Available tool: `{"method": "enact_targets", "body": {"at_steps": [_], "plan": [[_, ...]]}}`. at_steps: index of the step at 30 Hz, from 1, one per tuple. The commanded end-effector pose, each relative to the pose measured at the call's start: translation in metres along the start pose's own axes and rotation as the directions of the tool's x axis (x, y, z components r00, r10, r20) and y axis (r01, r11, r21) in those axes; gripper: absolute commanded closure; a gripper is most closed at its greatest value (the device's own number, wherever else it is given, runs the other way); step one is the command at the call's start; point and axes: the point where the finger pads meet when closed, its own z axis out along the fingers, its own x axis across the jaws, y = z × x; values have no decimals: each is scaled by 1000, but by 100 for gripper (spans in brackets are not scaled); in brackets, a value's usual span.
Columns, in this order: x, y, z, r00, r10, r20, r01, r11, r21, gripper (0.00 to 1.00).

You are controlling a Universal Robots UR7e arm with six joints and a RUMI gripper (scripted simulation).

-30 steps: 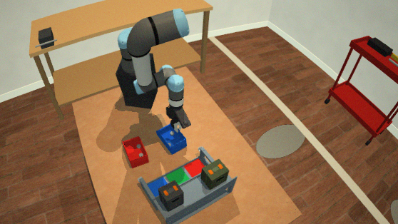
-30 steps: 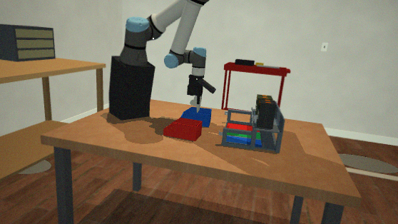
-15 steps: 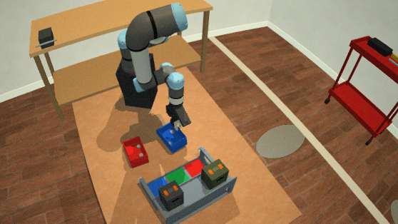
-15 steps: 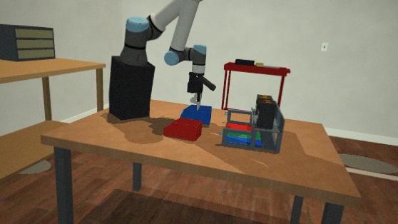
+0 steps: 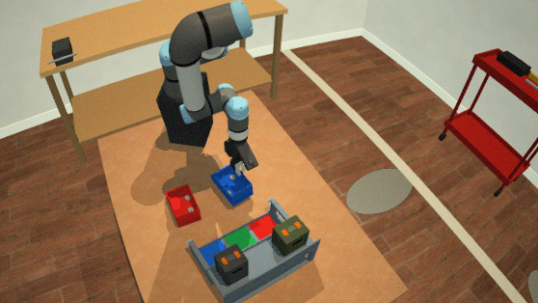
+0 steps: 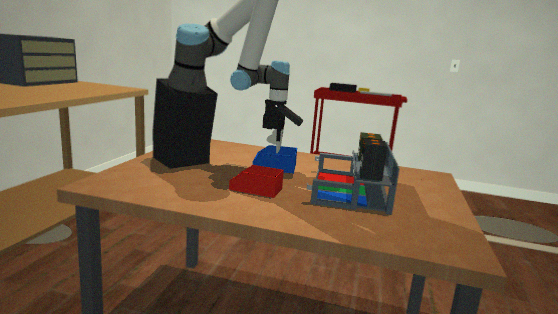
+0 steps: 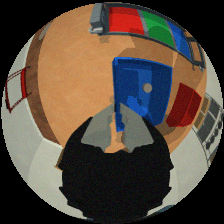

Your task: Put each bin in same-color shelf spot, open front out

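One red bin (image 5: pixel 189 220) (image 6: pixel 256 183) (image 7: pixel 183 107), one blue bin (image 5: pixel 241 194) (image 6: pixel 286 162) (image 7: pixel 166 92), three marks (image 5: pixel 239 238) (image 6: pixel 332 189) (image 7: pixel 156 26); fingers (image 5: pixel 240 169) (image 6: pixel 278 150) grasp blue bin's wall

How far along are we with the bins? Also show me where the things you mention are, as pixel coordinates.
Done: neither bin is shelved; the red and blue marks on the shelf (image 5: pixel 270 277) (image 6: pixel 395 172) (image 7: pixel 96 20) show no bin on them.
In hand: the end effector (image 5: pixel 239 170) (image 6: pixel 278 151) (image 7: pixel 117 103) appears clamped on a wall of the blue bin (image 5: pixel 233 192) (image 6: pixel 275 162) (image 7: pixel 145 72); I can't tell whether it's lifted.
Left: shelving blue, then red (image 5: pixel 182 205) (image 6: pixel 257 182) (image 7: pixel 185 105), which sits on the table, and letting go clear.
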Motion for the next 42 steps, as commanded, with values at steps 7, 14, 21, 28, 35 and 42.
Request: {"method": "enact_targets", "body": {"at_steps": [7, 14, 21, 28, 35, 42], "plan": [[0, 0, 0, 1000, 0, 0, 0, 1000, 1, 100], [0, 0, -1, 1000, 0, 0, 0, 1000, 1, 100], [0, 0, -3, 1000, 0, 0, 0, 1000, 1, 100], [0, 0, -6, 1000, 0, 0, 0, 1000, 1, 100], [0, 0, -10, 1000, 0, 0, 0, 1000, 1, 100], [0, 0, -12, 1000, 0, 0, 0, 1000, 1, 100]]}}
